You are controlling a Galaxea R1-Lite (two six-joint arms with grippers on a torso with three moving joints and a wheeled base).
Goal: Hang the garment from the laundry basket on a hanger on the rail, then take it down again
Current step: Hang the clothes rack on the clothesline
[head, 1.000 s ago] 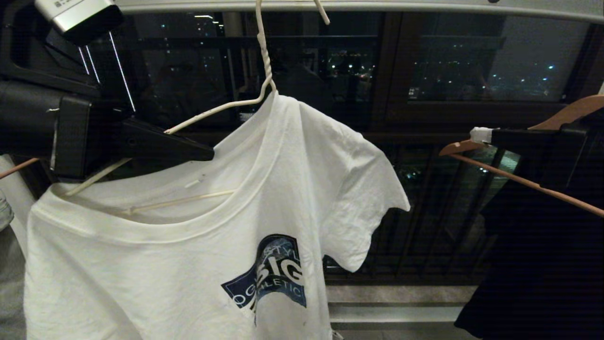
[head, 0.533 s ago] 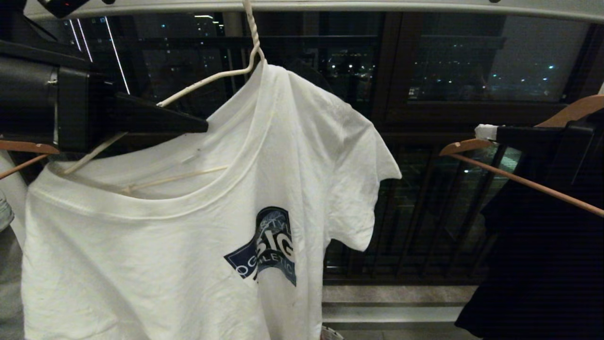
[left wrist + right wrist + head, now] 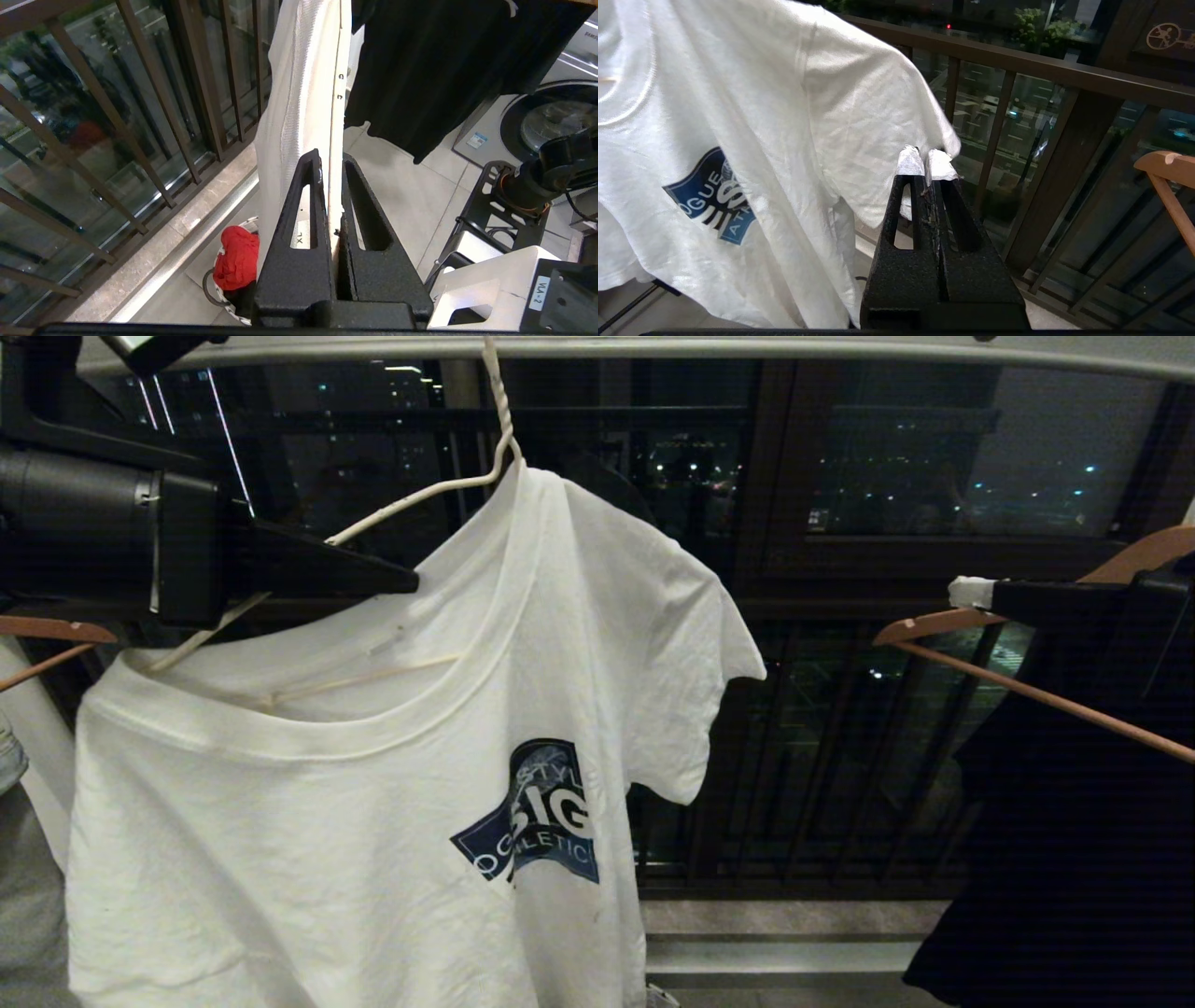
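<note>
Head view: the garment, a white T-shirt with a dark blue chest logo, hangs from the hanger, whose twisted neck rises to the rail along the top edge; I cannot see the hook itself. The shirt sits unevenly: one shoulder is draped over the hanger arm nearer my right side, while on my left the bare wire arm shows above the open collar.

My left gripper reaches in level from the left, its jaws clamped on that bare wire arm. Left wrist view: the two black fingers are pressed onto the thin white wire, with the shirt seen edge-on just beyond them.

Far below in that view stands the laundry basket on the tiled floor beside the balcony railing, with a red cloth in it.

My right gripper is held off to the right, well apart from the shirt, its white-taped fingers pressed together on nothing, close to a brown wooden hanger carrying a black garment.
</note>
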